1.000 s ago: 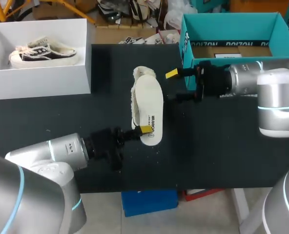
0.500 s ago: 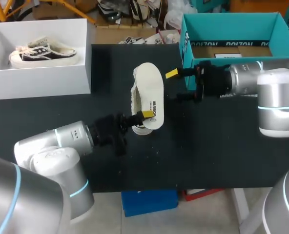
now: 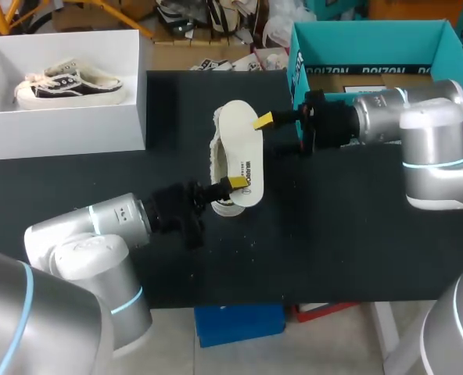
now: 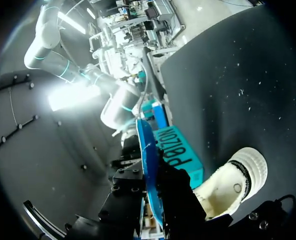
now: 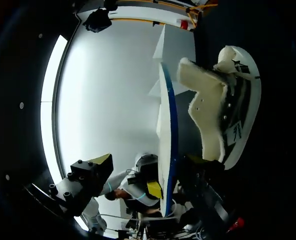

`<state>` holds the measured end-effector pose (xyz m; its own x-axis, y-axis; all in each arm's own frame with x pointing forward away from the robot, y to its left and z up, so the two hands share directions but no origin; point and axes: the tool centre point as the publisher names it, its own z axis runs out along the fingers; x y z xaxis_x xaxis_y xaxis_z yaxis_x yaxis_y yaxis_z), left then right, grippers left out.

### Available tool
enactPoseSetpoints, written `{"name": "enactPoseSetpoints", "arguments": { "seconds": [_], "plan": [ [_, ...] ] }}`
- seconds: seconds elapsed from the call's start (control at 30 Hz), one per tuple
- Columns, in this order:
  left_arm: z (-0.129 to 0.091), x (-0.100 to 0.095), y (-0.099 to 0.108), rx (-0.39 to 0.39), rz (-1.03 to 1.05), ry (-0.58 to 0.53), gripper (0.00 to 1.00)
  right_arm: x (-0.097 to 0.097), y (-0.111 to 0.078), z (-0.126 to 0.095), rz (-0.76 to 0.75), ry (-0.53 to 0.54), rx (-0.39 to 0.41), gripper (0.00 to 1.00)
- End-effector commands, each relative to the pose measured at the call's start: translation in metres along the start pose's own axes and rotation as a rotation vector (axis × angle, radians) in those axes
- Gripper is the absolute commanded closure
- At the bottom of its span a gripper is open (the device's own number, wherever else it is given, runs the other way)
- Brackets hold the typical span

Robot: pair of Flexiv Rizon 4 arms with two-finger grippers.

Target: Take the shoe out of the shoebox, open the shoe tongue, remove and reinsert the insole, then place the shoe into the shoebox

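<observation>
Left fingers (image 4: 174, 196) pinch the near end of the insole (image 3: 243, 148): the left gripper (image 3: 230, 186) is clamped on it, holding it flat over the black table (image 3: 357, 234). The fleece-lined shoe (image 3: 213, 160) stands upright on the table, just below the insole. At the insole's far end the right gripper (image 5: 127, 174) stands spread, one yellow tip beside the edge, apparently not gripping. The teal shoebox (image 3: 364, 30) sits at far right.
</observation>
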<state>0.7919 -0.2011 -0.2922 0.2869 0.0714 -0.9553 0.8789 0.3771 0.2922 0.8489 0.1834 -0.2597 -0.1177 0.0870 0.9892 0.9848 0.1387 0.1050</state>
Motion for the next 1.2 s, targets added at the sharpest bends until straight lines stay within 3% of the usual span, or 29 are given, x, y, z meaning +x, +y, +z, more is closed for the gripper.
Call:
{"name": "enactPoseSetpoints", "arguments": {
  "seconds": [0.03, 0.27, 0.5, 0.57, 0.6, 0.63, 0.73, 0.93, 0.97, 1.07, 1.2],
  "plan": [
    [0.001, 0.000, -0.001, -0.004, 0.003, 0.004, 1.00, -0.010, 0.008, 0.018, -0.008, 0.020, 0.048, 0.50],
    [0.001, 0.000, -0.001, -0.004, 0.003, 0.004, 1.00, -0.017, -0.007, 0.031, 0.003, 0.030, 0.065, 0.54],
    [0.001, 0.000, -0.001, -0.004, 0.003, 0.004, 1.00, -0.015, -0.014, 0.031, 0.002, 0.024, 0.047, 0.58],
    [0.001, 0.000, -0.001, -0.004, 0.003, 0.004, 1.00, -0.015, -0.014, 0.030, -0.001, 0.021, 0.044, 0.67],
    [0.001, 0.000, -0.001, -0.004, 0.003, 0.004, 1.00, -0.014, -0.014, 0.030, -0.002, 0.020, 0.043, 0.80],
    [0.001, 0.000, -0.001, -0.004, 0.003, 0.004, 1.00, -0.014, -0.014, 0.030, -0.002, 0.018, 0.043, 1.00],
    [0.001, 0.000, -0.001, -0.004, 0.003, 0.004, 1.00, -0.016, -0.014, 0.033, 0.008, -0.015, 0.081, 1.00],
    [0.001, 0.000, -0.001, -0.004, 0.003, 0.004, 1.00, -0.016, -0.014, 0.033, 0.008, -0.015, 0.081, 1.00],
    [-0.002, -0.005, 0.000, -0.041, 0.010, 0.046, 0.00, -0.016, -0.014, 0.033, 0.008, -0.015, 0.081, 1.00],
    [-0.012, -0.013, 0.002, -0.087, 0.032, 0.203, 0.00, -0.016, -0.014, 0.033, 0.008, -0.015, 0.081, 1.00],
    [-0.040, -0.028, 0.002, -0.146, 0.046, 0.417, 0.00, -0.016, -0.014, 0.033, 0.008, -0.015, 0.081, 1.00]
  ]
}}
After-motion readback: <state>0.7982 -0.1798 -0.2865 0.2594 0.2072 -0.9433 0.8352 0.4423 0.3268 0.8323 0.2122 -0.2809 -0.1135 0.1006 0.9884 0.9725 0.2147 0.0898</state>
